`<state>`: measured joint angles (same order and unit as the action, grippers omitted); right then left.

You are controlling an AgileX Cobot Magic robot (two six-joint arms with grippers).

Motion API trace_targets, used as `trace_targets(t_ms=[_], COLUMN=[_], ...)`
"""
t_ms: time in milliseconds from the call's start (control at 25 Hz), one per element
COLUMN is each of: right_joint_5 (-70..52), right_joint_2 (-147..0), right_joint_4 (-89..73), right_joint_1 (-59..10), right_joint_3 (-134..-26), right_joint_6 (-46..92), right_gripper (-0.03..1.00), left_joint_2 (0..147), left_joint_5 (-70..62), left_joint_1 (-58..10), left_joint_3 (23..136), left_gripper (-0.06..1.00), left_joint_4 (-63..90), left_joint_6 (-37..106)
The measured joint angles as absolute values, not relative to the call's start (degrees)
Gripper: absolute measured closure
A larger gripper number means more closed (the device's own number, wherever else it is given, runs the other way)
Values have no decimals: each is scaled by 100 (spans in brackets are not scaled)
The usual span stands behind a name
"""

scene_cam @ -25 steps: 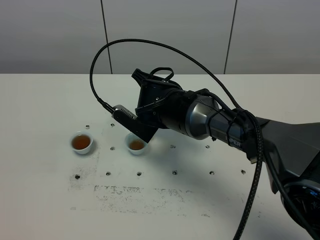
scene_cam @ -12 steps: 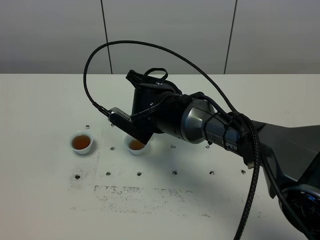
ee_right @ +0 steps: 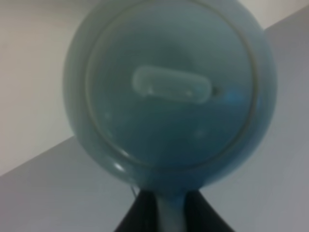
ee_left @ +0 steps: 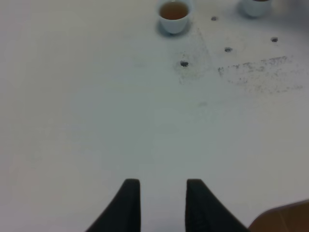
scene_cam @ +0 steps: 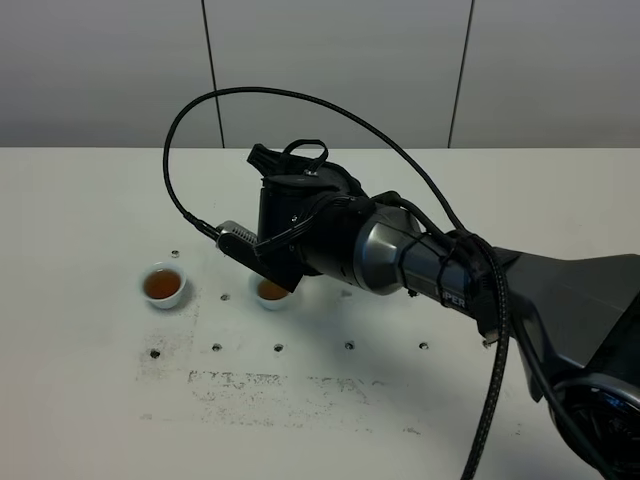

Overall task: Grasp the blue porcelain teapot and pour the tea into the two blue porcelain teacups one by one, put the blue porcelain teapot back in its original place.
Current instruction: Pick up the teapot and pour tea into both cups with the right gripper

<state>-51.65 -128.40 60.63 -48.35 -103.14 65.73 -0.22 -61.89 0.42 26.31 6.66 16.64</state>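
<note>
The white worktop (scene_cam: pixel 90 400) carried little: just an outer cup (scene_cam: pixel 164 285) and a middle cup (scene_cam: pixel 272 291) on its left half, with a scuffed patch (scene_cam: pixel 290 390) in front of them. The right arm (scene_cam: pixel 420 262) reached across from the near right corner. Its wrist was held up beside the middle cup, probably so that its load sat within pouring reach of both.

From the high camera that wrist hid the load altogether. The right wrist camera showed the teapot (ee_right: pixel 169 92) filling the view, lid on. The line where wall met worktop ran slantwise behind it, which suggested the pot was held tipped rather than level.

The right fingers (ee_right: pixel 137 217) were closed on the teapot's handle (ee_right: pixel 170 217), one dark finger on each side of the pale loop. That hold kept the lid facing the camera and the body out ahead of the wrist.

Both cups held amber tea, so the pouring looked finished or nearly so — setting the pot back appeared to be what remained.

The left fingers (ee_left: pixel 126 208) hung over bare worktop well apart from the cups, with a narrow gap between them and nothing held.
</note>
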Motion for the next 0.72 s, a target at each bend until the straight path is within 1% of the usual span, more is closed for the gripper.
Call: trace_targets(t_ms=[720], right_joint_5=[-5171], right_joint_2=[-12857], right_joint_4=[6200], right_joint_1=[-4851], right_joint_3=[-10314], right_joint_6=[6493], right_gripper=[91], left_joint_2=[-22], left_joint_5=[-6189], left_joint_1=[42], left_joint_3=[2631], left_gripper=[65], left_joint_4=[666], left_joint_6=[1664])
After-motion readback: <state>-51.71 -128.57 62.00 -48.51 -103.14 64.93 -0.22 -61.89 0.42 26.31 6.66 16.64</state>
